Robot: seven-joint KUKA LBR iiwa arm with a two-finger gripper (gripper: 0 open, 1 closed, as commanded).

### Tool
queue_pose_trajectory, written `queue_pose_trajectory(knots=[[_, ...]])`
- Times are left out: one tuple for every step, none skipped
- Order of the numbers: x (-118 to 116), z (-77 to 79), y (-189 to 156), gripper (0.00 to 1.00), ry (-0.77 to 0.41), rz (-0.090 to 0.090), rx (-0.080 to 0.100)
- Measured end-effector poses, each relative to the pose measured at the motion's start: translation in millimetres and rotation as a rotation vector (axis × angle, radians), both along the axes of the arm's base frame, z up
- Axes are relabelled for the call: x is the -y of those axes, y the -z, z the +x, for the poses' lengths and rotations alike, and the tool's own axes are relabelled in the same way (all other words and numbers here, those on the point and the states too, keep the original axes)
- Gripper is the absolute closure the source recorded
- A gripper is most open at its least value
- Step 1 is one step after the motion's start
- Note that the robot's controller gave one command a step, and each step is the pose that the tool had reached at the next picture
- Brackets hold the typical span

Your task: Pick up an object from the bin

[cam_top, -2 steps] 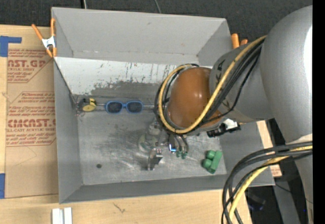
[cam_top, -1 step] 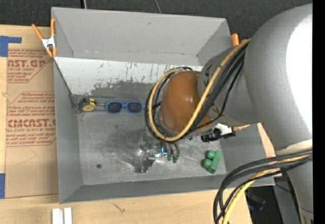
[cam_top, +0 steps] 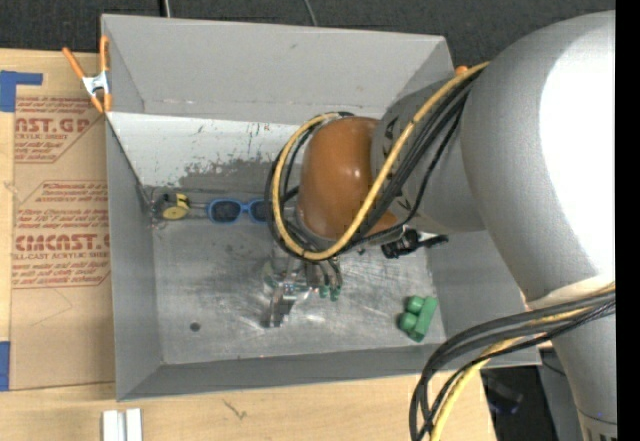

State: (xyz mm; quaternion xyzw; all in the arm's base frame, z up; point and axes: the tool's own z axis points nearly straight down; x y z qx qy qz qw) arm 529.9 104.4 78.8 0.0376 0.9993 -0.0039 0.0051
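My gripper [cam_top: 289, 289] reaches down from under the orange wrist cover to the bin floor, near the middle of the bin and a little toward the front. Nothing can be made out inside it. A small green bit [cam_top: 331, 292] lies just to its right, touching or nearly touching it. A green plastic block [cam_top: 418, 317] rests on the floor toward the front right corner, well apart from the gripper. Blue sunglasses [cam_top: 238, 211] lie along the back wall to the gripper's upper left, with a small yellow piece [cam_top: 175, 210] at their left end.
The arm and its looped cables cover the bin's right back part. A small black item [cam_top: 401, 245] sticks out from under the arm at the right. Bare scratched floor stretches left and front of the gripper.
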Motion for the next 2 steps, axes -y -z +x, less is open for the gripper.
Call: queue_pose_trajectory(knots=[[28.7, -22.4, -1.8, 0.0, 0.005, 0.024, 0.034], [28.6, -16.2, -5.9, 1.0, 0.007, 0.024, 0.054]])
